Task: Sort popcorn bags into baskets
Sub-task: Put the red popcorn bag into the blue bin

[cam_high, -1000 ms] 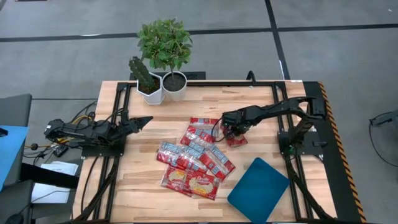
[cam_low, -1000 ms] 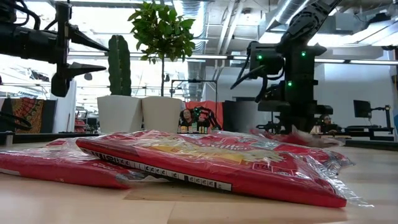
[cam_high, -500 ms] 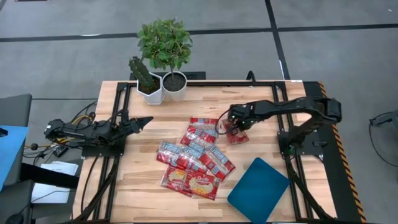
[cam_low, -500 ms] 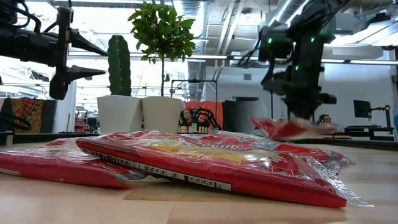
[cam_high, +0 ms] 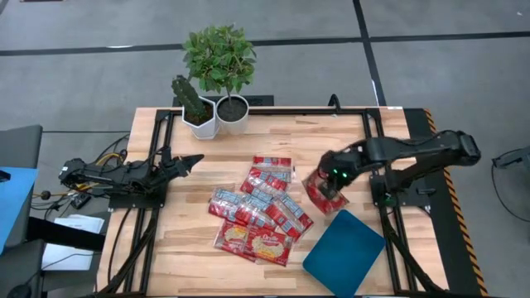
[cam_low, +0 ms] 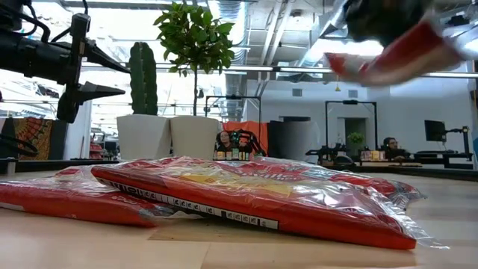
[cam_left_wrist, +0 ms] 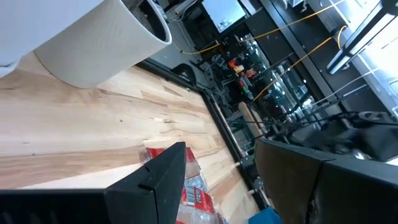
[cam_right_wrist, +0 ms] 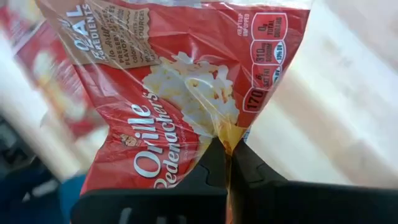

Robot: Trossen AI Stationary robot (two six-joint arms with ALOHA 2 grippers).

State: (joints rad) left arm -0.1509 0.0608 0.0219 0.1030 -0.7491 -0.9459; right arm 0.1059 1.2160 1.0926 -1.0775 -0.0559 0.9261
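My right gripper [cam_high: 330, 181] is shut on one red popcorn bag [cam_high: 317, 189] and holds it in the air, between the pile and the teal-blue basket [cam_high: 344, 252]. The held bag fills the right wrist view [cam_right_wrist: 186, 81] and shows high up in the low view [cam_low: 396, 48]. Several more popcorn bags [cam_high: 258, 211] lie flat in an overlapping pile at the table's middle, and close up in the low view [cam_low: 246, 194]. My left gripper [cam_high: 195, 159] is open and empty above the table's left side. My right gripper pinches a puckered fold of the bag's clear wrapper [cam_right_wrist: 225, 132] on its printed face between its two fingers [cam_right_wrist: 211, 163]. The fingers come from above, pointing down. The bag is lifted clear of the table and hangs tilted below the fingers [cam_low: 388, 56].
Two white pots, one with a cactus [cam_high: 197, 112] and one with a leafy plant [cam_high: 232, 106], stand at the far edge left of centre. The basket lies tilted at the near right corner. Bare wood lies between the pile and my left gripper.
My right gripper has risen with the popcorn bag and gone toward the table's near right, toward the teal basket. The bag, which lay on the table beside the pile, is now lifted clear and tilted.
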